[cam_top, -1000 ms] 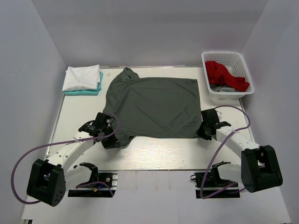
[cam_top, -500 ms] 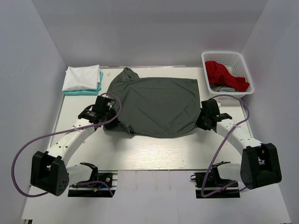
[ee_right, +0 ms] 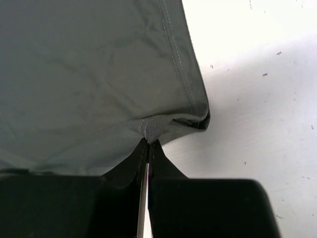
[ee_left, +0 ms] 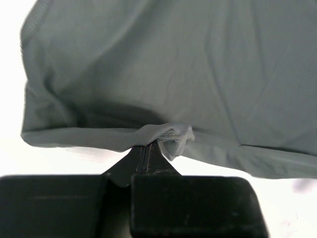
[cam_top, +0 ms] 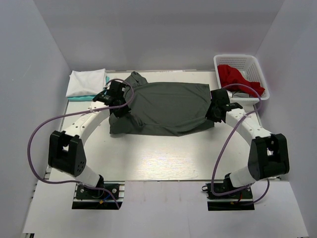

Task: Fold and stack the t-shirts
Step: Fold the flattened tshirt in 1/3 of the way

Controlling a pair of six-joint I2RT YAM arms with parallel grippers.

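Observation:
The dark grey t-shirt [cam_top: 163, 106] lies on the white table, its near edge lifted and carried over itself toward the far side. My left gripper [cam_top: 119, 105] is shut on the shirt's left edge; the left wrist view shows the pinched cloth [ee_left: 158, 136] at the fingertips. My right gripper [cam_top: 214, 110] is shut on the right edge, and the right wrist view shows the pinched hem [ee_right: 148, 130]. A folded white t-shirt [cam_top: 86, 82] lies on a folded teal t-shirt [cam_top: 94, 97] at the far left. A red t-shirt [cam_top: 237, 79] sits in the basket.
The white lattice basket [cam_top: 247, 96] stands at the far right corner, with some grey cloth under the red shirt. The two arms' purple cables loop over the table's sides. The table's near half [cam_top: 158, 158] is bare white surface.
Both grippers have moved away from the near edge toward the far side, carrying the grey shirt's near edge up and over the rest of it. The shirt now looks shorter front to back.

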